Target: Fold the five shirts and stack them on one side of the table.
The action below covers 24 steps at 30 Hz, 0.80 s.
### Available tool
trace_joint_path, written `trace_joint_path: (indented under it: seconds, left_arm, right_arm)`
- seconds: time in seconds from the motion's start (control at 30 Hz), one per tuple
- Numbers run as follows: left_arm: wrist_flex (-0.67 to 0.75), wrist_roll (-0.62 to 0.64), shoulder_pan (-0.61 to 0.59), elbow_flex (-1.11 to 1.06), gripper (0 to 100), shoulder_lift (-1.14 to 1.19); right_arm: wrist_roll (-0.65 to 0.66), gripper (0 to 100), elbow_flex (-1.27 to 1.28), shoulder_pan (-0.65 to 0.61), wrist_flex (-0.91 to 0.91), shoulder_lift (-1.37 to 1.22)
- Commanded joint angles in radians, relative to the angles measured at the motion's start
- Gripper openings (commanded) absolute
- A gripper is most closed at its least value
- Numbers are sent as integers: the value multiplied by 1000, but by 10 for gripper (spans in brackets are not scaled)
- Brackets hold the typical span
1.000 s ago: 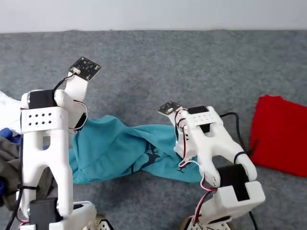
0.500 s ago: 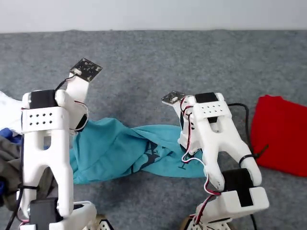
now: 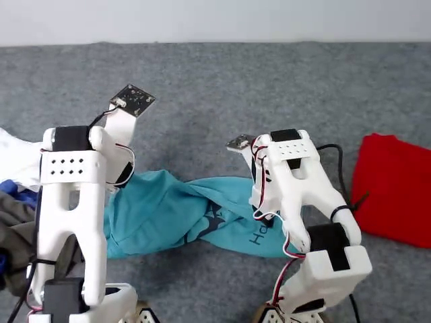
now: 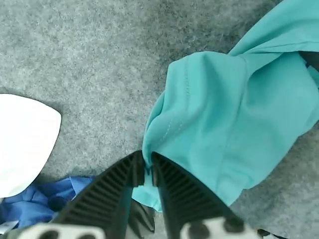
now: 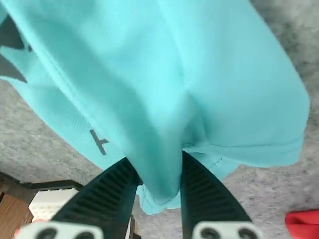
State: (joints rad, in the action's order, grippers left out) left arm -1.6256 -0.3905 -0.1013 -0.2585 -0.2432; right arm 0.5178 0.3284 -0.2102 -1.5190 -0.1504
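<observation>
High view: teal shirt (image 3: 168, 215) sits mid-table toward the arms' edge, twisted into a ropey band of soft knit with a dark print (image 3: 212, 222) near the middle. Left arm (image 3: 71, 202) covers its left end and right arm (image 3: 296, 192) its right end (fingers can't be made out under the arms here). Red shirt (image 3: 394, 192) is a flat folded slab at the right edge, cut off by the frame. White cloth (image 3: 17, 158), blue cloth (image 3: 13, 192) and grey cloth (image 3: 13, 235) are heaped at the left edge, partly behind the left arm. The table (image 3: 269, 87) has a grey felt-like top.

Left wrist view: left gripper (image 4: 143, 172) is pinched nearly closed, with the teal shirt's thin hem between its ribbed black fingers (image 4: 117, 184). A stitched seam runs away from the pinch.

Right wrist view: right gripper (image 5: 157, 186) is part open around a thick fold of the teal shirt. The fabric bulges between the fingers and hides the tips.
</observation>
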Motion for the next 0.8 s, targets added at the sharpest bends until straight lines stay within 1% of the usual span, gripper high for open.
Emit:
trace_joint_path:
  seconds: [0.0, 0.07, 0.17, 0.33, 0.47, 0.6, 0.77]
  left_arm:
    - [-6, 8, 5, 10, 15, -43]
    - [-6, 8, 3, 12, 15, -43]
    - [-8, 8, 3, 12, 15, -57]
    - [-2, 8, 5, 12, 15, -203]
    - [-2, 5, 5, 5, 15, -296]
    - [-26, 6, 5, 5, 15, -299]
    - [-49, 8, 5, 5, 15, -304]
  right_arm:
    - [20, 36, -60, 12, -33, 44]
    - [48, 13, -72, 13, -39, 94]
    - [81, 12, -89, 12, -48, 202]
    - [112, 12, -109, 13, -62, 377]
    - [107, 16, -101, 13, -65, 470]
    - [106, 78, -44, 12, -31, 441]
    - [98, 86, 25, 10, 101, 274]
